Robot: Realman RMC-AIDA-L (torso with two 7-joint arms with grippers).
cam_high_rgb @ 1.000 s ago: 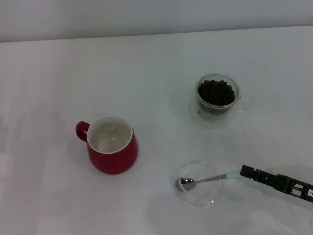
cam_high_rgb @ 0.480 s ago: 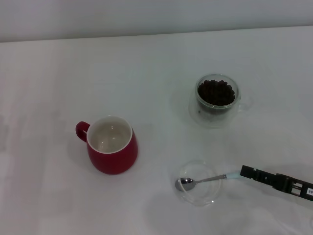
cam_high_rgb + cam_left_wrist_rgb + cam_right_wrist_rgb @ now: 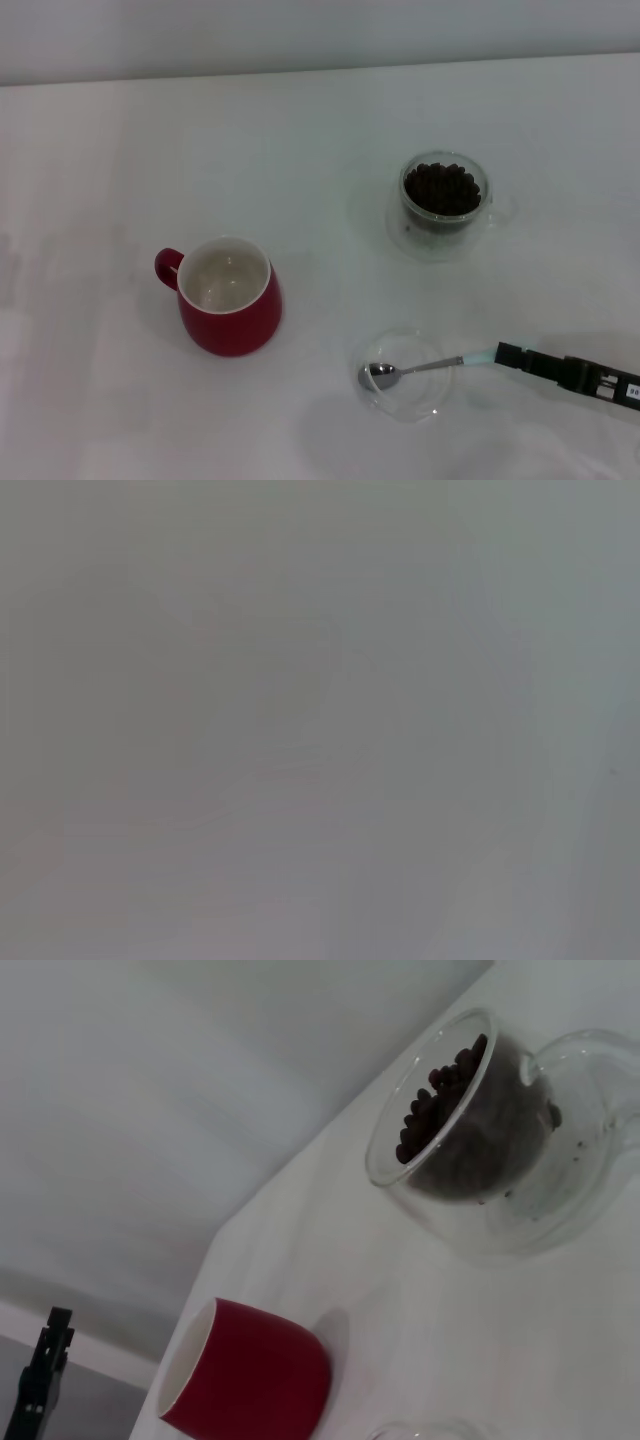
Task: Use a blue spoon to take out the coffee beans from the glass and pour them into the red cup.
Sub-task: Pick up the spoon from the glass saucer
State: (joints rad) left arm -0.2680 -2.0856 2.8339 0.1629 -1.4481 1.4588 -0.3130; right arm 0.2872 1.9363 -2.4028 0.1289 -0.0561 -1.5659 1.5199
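Observation:
The blue spoon [image 3: 412,369] lies across a shallow clear dish [image 3: 405,411] near the table's front. Its metal bowl rests in the dish and its pale blue handle points right. My right gripper [image 3: 503,352] reaches in from the lower right, and its tip meets the end of that handle. Behind them stands the glass [image 3: 424,236] [image 3: 505,1222], holding a heap of dark coffee beans [image 3: 442,188] [image 3: 428,1112]. The red cup [image 3: 232,312] [image 3: 262,1380] stands upright to the left with a white inside and nothing in it. My left gripper is out of view.
The white table [image 3: 320,130] runs back to a pale wall. The left wrist view is a plain grey blur. A thin black part [image 3: 42,1375] shows at the edge of the right wrist view; I cannot tell what it is.
My right gripper has lowered slightly, staying at the spoon handle's end. The spoon, glass and cup have not moved.

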